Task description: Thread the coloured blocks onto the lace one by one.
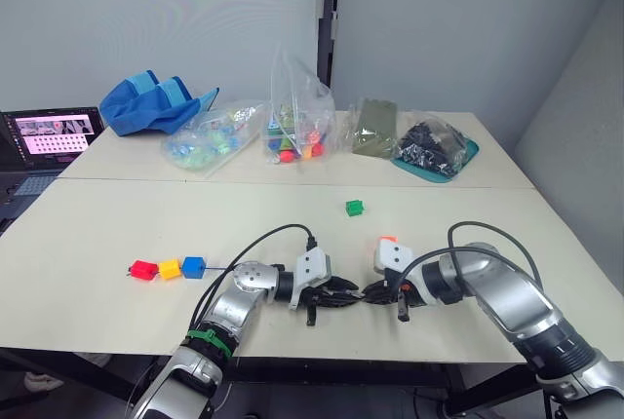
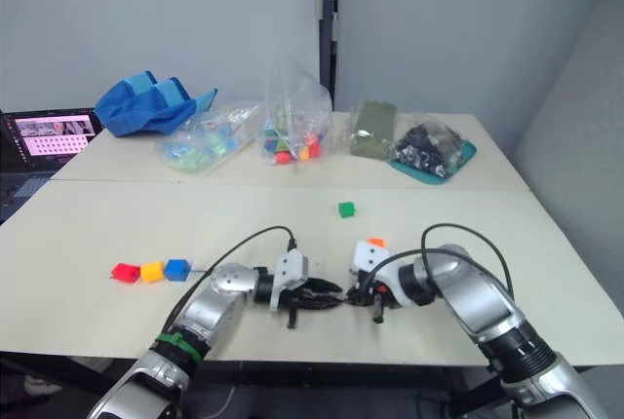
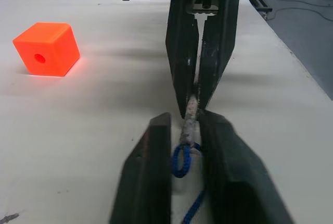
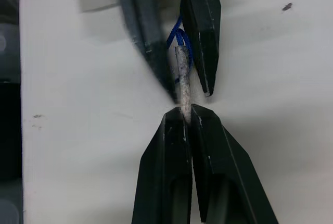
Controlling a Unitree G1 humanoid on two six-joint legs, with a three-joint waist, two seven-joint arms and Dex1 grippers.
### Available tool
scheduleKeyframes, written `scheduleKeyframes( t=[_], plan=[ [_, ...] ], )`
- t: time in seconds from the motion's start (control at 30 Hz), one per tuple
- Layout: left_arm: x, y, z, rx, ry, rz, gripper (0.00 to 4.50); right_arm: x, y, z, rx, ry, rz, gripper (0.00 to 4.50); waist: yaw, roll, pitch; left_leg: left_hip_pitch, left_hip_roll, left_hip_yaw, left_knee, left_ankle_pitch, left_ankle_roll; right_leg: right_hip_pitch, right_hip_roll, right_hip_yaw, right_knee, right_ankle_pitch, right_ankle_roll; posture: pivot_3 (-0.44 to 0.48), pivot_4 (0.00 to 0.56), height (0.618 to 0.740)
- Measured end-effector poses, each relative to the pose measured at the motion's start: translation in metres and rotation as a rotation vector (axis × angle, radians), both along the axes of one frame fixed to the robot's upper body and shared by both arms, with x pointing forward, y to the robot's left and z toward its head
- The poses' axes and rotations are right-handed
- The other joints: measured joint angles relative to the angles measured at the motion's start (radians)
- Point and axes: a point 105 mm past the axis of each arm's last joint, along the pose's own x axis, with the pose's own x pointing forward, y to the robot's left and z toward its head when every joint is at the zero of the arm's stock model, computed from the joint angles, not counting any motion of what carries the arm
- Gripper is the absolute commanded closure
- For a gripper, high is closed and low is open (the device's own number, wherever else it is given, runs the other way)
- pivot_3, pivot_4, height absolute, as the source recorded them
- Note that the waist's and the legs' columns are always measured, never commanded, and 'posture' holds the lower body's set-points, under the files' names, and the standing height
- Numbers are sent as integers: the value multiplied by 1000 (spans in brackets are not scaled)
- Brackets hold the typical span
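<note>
A: L gripper [image 1: 343, 294] state?
B: Fingers [image 3: 151, 172] either side of the lace [image 3: 182, 160], at the pale stiff tip [image 3: 189, 122], right by the small blue loop/knot. Narrow gap on one side, so can't tell if it's a real clamp or just bracketing.
A: R gripper [image 1: 371, 292]?
B: Fingers [image 4: 171, 166] pressed together on the far end of that same tip, pinched right at the fingertips. Clear in the R wrist view.
A: So both grippers meet tip to tip?
B: Yes, nose to nose near the front edge of the counter [image 1: 507, 234], tip bridging between the two finger pairs.
A: Rest of the lace?
B: Thin dark blue line runs from behind the L fingers out toward the robot's left, to 3 blocks in a row: red [image 1: 143, 269], yellow [image 1: 170, 268], blue [image 1: 193, 266], touching each other. Look strung, can't confirm the cord goes through.
A: Other blocks?
B: Orange [image 1: 387, 242] just beyond the R fingers, loose on the counter, hole visible in the L wrist view. Green [image 1: 354, 208] farther out past both grippers, well apart, loose.
A: Background?
B: Far side of counter: clear bags of mixed pieces [image 1: 292, 132], blue cloth [image 1: 156, 102], teal tray w/ bag of black bits [image 1: 434, 151]. Laptop [image 1: 49, 136] off to the robot's left
</note>
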Motion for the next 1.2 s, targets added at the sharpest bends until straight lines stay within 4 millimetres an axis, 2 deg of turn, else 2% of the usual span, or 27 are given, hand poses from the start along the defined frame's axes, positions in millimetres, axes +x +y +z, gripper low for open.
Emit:
scheduleKeyframes(
  t=[0.23,0.3,0.33,0.37,0.47,0.6,0.67,0.77,0.9,1.07,1.2],
  plan=[
    [-4,1,0,2,14,-39,4460,-2,2,1,-24,8,54,4500,-2,0,0,0,0,0,0,0,0,0,0,0,0,0,0,0,150,740],
    [-3,2,0,6,16,-43,4500,-2,2,1,-22,11,49,3784,-2,0,0,0,0,0,0,0,0,0,0,0,0,0,0,0,150,740],
    [-3,1,0,8,16,-46,4500,-2,2,1,-21,11,47,3570,-2,0,0,0,0,0,0,0,0,0,0,0,0,0,0,0,150,740],
    [-3,1,0,9,17,-49,4500,-4,2,2,-19,12,49,3135,-2,0,0,0,0,0,0,0,0,0,0,0,0,0,0,0,150,740],
    [-2,1,0,10,19,-52,4500,-14,-3,8,9,31,46,2136,0,0,0,-1,0,0,0,0,0,0,0,0,-1,0,0,0,150,740],
    [0,4,1,15,26,-51,4500,-22,-25,29,47,1,-41,730,3,0,0,0,0,0,0,0,0,0,0,0,-1,0,0,0,150,740],
    [2,10,2,18,41,-43,4500,-25,-44,40,111,-34,-156,78,7,0,0,0,0,0,-1,0,0,0,0,0,-1,0,0,0,150,740],
    [8,26,4,22,59,-5,4500,-29,-68,45,176,-89,-324,32,5,0,0,0,0,0,-1,0,1,0,0,0,-2,0,0,0,150,740],
    [13,29,9,2,71,11,4500,-36,-76,44,287,-198,-505,32,9,0,0,-1,0,0,0,0,1,0,0,-1,-2,0,0,0,150,740],
    [24,30,15,-8,75,30,4500,-45,-74,30,403,-311,-741,32,11,0,0,-3,0,-1,0,0,0,-1,0,-1,-2,0,1,0,150,740],
    [27,26,16,-12,83,10,4500,-50,-60,14,468,-321,-879,32,7,0,0,-3,0,-1,-1,0,0,-1,0,-1,-2,0,1,0,150,740]
  ],
)
